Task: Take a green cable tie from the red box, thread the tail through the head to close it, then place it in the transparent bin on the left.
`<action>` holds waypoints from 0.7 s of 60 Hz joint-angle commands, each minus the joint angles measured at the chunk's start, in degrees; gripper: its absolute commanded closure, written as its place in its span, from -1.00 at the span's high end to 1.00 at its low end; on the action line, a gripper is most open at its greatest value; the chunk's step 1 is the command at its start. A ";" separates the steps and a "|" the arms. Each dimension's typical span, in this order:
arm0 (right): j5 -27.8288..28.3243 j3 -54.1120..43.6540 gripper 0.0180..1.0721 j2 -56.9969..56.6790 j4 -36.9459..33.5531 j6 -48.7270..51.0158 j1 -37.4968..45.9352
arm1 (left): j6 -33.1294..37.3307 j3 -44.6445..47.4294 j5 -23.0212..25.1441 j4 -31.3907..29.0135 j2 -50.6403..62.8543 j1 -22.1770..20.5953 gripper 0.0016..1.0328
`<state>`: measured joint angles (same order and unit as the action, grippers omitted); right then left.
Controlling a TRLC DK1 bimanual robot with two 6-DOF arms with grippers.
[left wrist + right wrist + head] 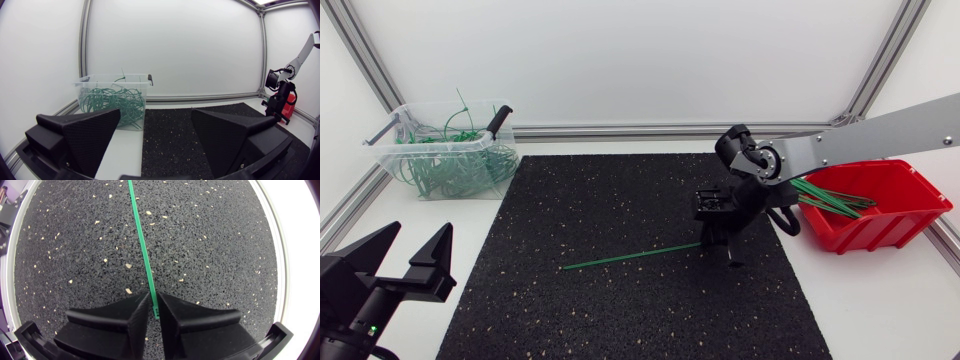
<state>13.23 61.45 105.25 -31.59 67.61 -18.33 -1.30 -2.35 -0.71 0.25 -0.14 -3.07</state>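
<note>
Tie [142, 250] lies flat on the mat [210, 245], stretching straight ahead of the right gripper [153, 302]; its near end sits between the fingertips, which press in on it from both sides; the red box [880, 205], holding more ties, is close beside that gripper; the left gripper [155, 130] is raised with fingers wide apart, holding nothing; the bin [112, 100], full of looped ties, stands ahead of it, towards its left finger.

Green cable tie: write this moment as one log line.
right pincer shut on green cable tie | tie resting on black mat | left pincer open
</note>
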 commanded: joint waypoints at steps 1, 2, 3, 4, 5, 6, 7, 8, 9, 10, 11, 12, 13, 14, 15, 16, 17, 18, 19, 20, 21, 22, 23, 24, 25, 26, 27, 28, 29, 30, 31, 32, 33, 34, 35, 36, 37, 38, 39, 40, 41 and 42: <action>-1.19 0.95 -0.89 2.15 -1.45 1.56 -0.48 | 0.77 2.17 -0.17 -1.13 -0.65 -0.01 0.88; -1.37 0.95 -0.89 2.15 -1.45 1.56 -0.48 | 0.77 2.17 -0.17 -1.04 -0.65 0.08 0.86; -1.37 0.95 -0.89 2.15 -1.45 1.56 -0.57 | 0.77 2.17 -0.17 -0.87 -0.65 0.08 0.86; -1.46 0.95 -0.89 2.15 -1.45 1.56 -0.48 | 0.77 2.17 -0.17 -0.78 -0.65 0.08 0.86; -1.54 0.86 -0.89 1.97 -1.45 1.56 -0.48 | 0.77 2.09 -0.17 -0.87 -0.65 0.08 0.86; -1.54 0.86 -0.89 1.89 -1.36 1.47 -0.48 | 0.77 2.09 -0.17 -0.87 -0.65 0.08 0.86; -1.46 0.78 -0.89 1.62 -1.36 1.56 -0.39 | 0.77 2.09 -0.17 -0.87 -0.65 0.08 0.86; -1.46 0.78 -0.89 1.36 -1.36 1.56 -0.39 | 0.77 2.09 -0.17 -0.87 -0.65 0.08 0.86; -1.46 0.69 -0.89 1.18 -1.36 1.56 -0.39 | 0.77 2.00 -0.17 -0.87 -0.65 0.08 0.86; -1.46 0.60 -0.89 0.66 -1.36 1.56 -0.39 | 0.77 1.91 -0.17 -0.95 -0.56 0.17 0.86; -1.46 0.42 -0.89 0.30 -1.36 1.56 -0.39 | 0.77 1.82 -0.08 -1.04 -0.56 0.17 0.86; -1.46 0.25 -0.89 -0.13 -1.36 1.56 -0.39 | 0.77 1.82 -0.17 -1.04 -0.56 0.17 0.86; -1.46 0.07 -0.89 -0.57 -1.36 1.64 -0.48 | 0.77 1.73 -0.17 -1.13 -0.56 0.17 0.86; -1.46 -0.10 -0.89 -1.19 -1.36 1.64 -0.48 | 0.77 1.65 -0.17 -1.22 -0.56 0.17 0.86; -1.46 -0.37 -0.89 -1.72 -1.36 1.64 -0.66 | 0.77 1.56 -0.17 -1.22 -0.47 0.08 0.86; -1.46 -0.54 -0.89 -2.24 -1.36 1.64 -0.75 | 0.77 1.38 -0.17 -1.39 -0.47 0.08 0.86; -1.46 -0.63 -0.89 -2.68 -1.36 1.73 -0.83 | 0.77 1.12 -0.17 -1.66 -0.30 0.08 0.86; -1.46 -0.89 -0.89 -3.47 -1.45 1.73 -1.01 | 0.77 0.86 -0.17 -2.01 -0.03 0.08 0.86; -1.54 -1.07 -0.89 -3.83 -1.45 1.73 -1.18 | 0.77 0.50 -0.17 -2.10 0.14 0.08 0.86; -1.54 -1.16 -0.89 -4.27 -1.45 1.73 -1.18 | 0.77 0.33 -0.17 -2.18 0.23 0.08 0.86; -1.63 -1.33 -0.89 -4.79 -1.45 1.73 -1.27 | 0.77 0.06 -0.17 -2.18 0.49 0.08 0.86; -1.72 -1.33 -0.89 -5.23 -1.72 1.73 -1.36 | 0.77 -0.29 -0.17 -2.27 0.85 0.08 0.86; -1.81 -1.25 -0.89 -5.58 -2.07 1.73 -1.36 | 0.77 -0.38 -0.17 -2.18 1.02 0.08 0.86; -1.90 -1.16 -0.89 -5.94 -2.51 1.73 -1.36 | 0.77 -0.64 -0.17 -2.18 1.55 0.08 0.86; -1.90 -0.98 -0.89 -6.20 -2.86 1.64 -1.36 | 0.77 -0.81 -0.17 -2.10 1.99 0.08 0.86; -1.90 -0.89 -0.89 -6.64 -3.21 1.64 -1.36 | 0.77 -1.08 -0.08 -2.10 2.60 0.08 0.86; -1.98 -0.89 -0.89 -6.81 -3.47 1.64 -1.45 | 0.77 -1.25 -0.17 -2.10 3.04 0.08 0.86; -1.98 -0.81 -0.89 -7.25 -3.74 1.64 -1.54 | 0.77 -1.61 -0.17 -2.01 3.83 0.08 0.86; -1.98 -0.81 -0.89 -7.43 -3.91 1.64 -1.54 | 0.86 -1.78 -0.17 -1.92 4.27 -0.01 0.86; -1.98 -0.54 -0.89 -7.78 -4.62 1.64 -1.54 | 0.86 -2.13 -0.17 -1.83 5.15 -0.01 0.86; -1.98 -0.37 -0.89 -7.96 -4.97 1.64 -1.62 | 0.86 -2.31 -0.17 -1.83 5.59 -0.01 0.86; -1.98 -0.02 -0.89 -8.13 -6.11 1.64 -1.62 | 0.86 -2.75 -0.08 -1.83 6.47 -0.01 0.86; -1.98 0.25 -0.89 -8.40 -6.73 1.56 -1.62 | 0.86 -2.92 -0.17 -1.92 6.82 -0.01 0.86; -1.98 0.60 -0.89 -8.57 -7.52 1.47 -1.71 | 0.86 -3.19 -0.17 -1.83 7.44 -0.09 0.86; -2.07 0.95 -0.89 -8.66 -8.22 1.47 -1.71 | 0.86 -3.45 -0.17 -1.92 7.88 -0.09 0.86; -2.16 1.39 -0.89 -8.75 -9.01 1.38 -1.71 | 0.95 -3.71 -0.08 -1.92 8.23 -0.09 0.86; -2.42 1.83 -0.89 -9.01 -9.98 1.38 -1.71 | 0.95 -4.07 -0.08 -2.10 8.76 -0.18 0.86; -2.69 2.09 -0.89 -9.19 -10.59 1.38 -1.80 | 0.95 -4.15 -0.08 -2.18 8.84 -0.18 0.86; -2.86 2.45 -0.89 -9.28 -11.21 1.38 -1.98 | 1.21 -4.51 -0.08 -2.27 9.46 -0.36 0.86; -3.04 2.71 -0.89 -9.45 -11.82 1.38 -2.15 | 1.48 -4.77 -0.17 -2.36 9.90 -0.36 0.86; -3.21 3.24 -0.89 -9.63 -12.79 1.38 -2.15 | 1.74 -4.95 -0.17 -2.45 10.25 -0.44 0.86; -3.21 3.59 -0.89 -9.72 -13.32 1.38 -2.24 | 1.92 -5.12 -0.17 -2.45 10.60 -0.44 0.86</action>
<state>10.46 62.76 96.82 -42.52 67.79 -19.68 -1.04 -4.60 -0.71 -2.17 8.58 -3.09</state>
